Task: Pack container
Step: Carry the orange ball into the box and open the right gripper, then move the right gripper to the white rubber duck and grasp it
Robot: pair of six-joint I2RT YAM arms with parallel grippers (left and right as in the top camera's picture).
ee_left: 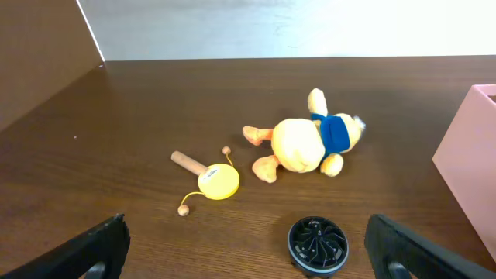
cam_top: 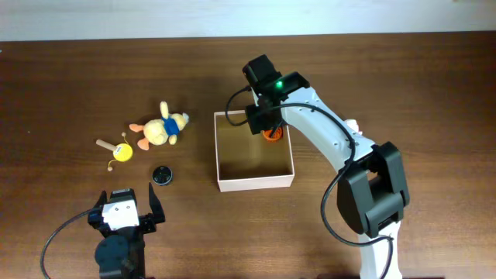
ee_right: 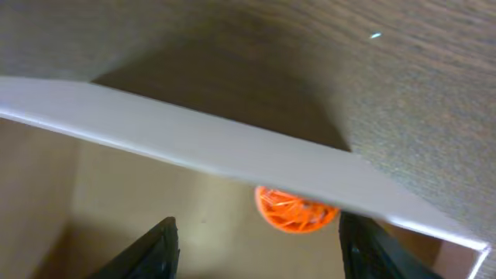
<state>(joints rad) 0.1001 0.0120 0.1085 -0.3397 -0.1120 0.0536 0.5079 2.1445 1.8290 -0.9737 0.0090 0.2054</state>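
Packing looks part done: at least four things lie out on the worktop and one is in the box. The left tool hovers at the near edge, fingers spread wide with nothing between them. Ahead of it and slightly left lies a wooden-handled rattle drum with a yellow head. Farther ahead, a yellow plush duck in a blue top lies on its side. Just ahead and to the right sits a black vented disc. Well to that tool's right stands the container, open side up.

The right tool hangs over the container's far side, fingers parted and gripping nothing, with the white wall close beneath it. An orange lattice ball lies on the tan floor beyond those fingers, apparently touching neither.

The step in hand seems to be leaving the ball there. The right tool should rise straight up until its fingers clear the wall and only then swing away. That way it neither drags the ball nor nudges the light cardboard.
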